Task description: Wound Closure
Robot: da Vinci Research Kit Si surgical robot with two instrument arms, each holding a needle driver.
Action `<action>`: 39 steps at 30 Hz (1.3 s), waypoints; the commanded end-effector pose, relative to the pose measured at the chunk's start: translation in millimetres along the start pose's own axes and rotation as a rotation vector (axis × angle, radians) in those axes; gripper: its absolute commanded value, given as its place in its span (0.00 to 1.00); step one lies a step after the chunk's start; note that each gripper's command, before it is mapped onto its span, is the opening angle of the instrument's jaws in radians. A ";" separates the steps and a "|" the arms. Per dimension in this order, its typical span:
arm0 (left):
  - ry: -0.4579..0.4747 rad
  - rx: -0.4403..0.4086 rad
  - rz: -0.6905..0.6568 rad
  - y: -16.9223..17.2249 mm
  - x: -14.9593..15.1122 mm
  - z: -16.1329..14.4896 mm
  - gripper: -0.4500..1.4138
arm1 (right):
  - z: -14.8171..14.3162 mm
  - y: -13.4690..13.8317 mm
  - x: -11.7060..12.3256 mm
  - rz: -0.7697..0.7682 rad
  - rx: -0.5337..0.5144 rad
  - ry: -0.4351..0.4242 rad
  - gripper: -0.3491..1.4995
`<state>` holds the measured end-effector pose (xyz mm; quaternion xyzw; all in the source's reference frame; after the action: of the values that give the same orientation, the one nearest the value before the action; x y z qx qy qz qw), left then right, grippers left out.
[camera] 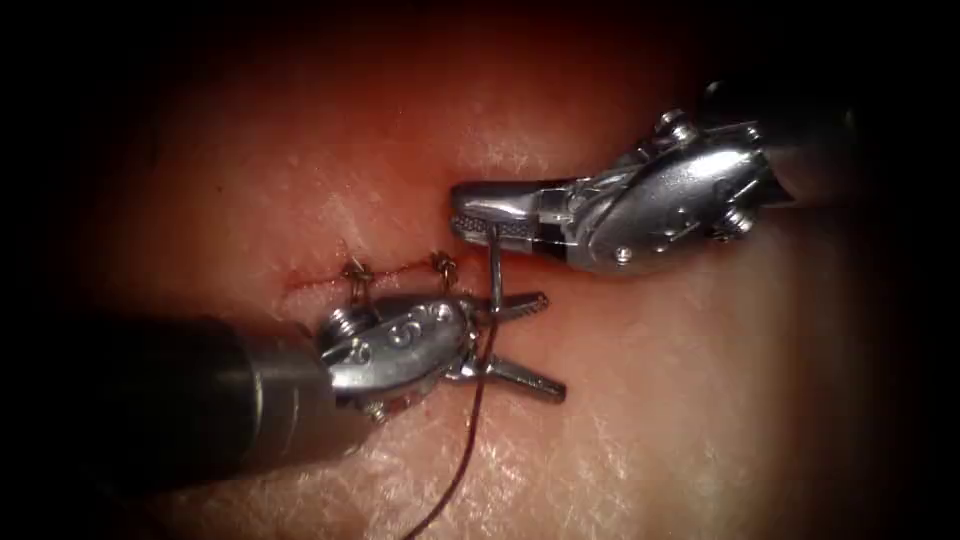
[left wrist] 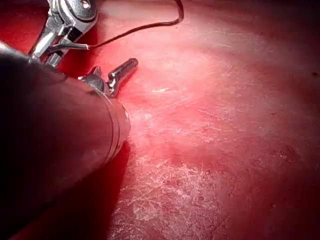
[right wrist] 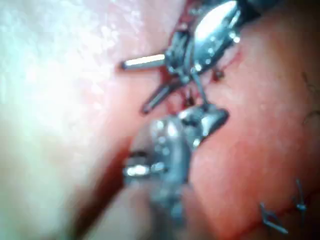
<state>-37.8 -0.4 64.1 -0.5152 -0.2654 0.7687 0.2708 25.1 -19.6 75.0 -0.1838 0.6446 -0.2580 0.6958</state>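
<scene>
The right tool (camera: 470,212) comes in from the right, its jaws shut on the curved needle (camera: 494,265) near one end. The needle hangs free above the tissue (camera: 700,400), just right of the cut's (camera: 320,277) right end. Its other end lies in the crotch of the left tool (camera: 552,345), whose jaws stand open around it and hold nothing. Dark thread (camera: 462,460) trails from there toward the front. The right wrist view has the right tool (right wrist: 206,117) gripping the needle (right wrist: 198,89) below the open left tool (right wrist: 150,80). In the left wrist view one left fingertip (left wrist: 125,67) lies near the thread (left wrist: 142,27).
Two tied stitches (camera: 355,272) (camera: 442,264) sit along the cut, just behind the left tool's wrist. The left shaft (camera: 150,400) covers the front left of the tissue. Further stitches (right wrist: 272,218) are seen in the right wrist view. Red fluid stains the tissue around the cut.
</scene>
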 end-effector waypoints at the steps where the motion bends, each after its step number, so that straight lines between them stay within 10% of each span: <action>1: 0.001 -0.001 -0.006 -0.3 -0.6 0.8 0.54 | 0.4 -1.1 -0.2 0.019 0.002 0.006 0.00; 39: -0.016 0.008 -0.022 -0.4 -0.9 0.6 0.49 | 0.2 -6.0 -3.6 0.371 0.072 0.020 0.00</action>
<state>-37.5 -0.6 64.5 -0.5049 -0.2693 0.7710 0.2795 23.8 -21.8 80.7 -0.0324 0.6631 -0.1484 0.7329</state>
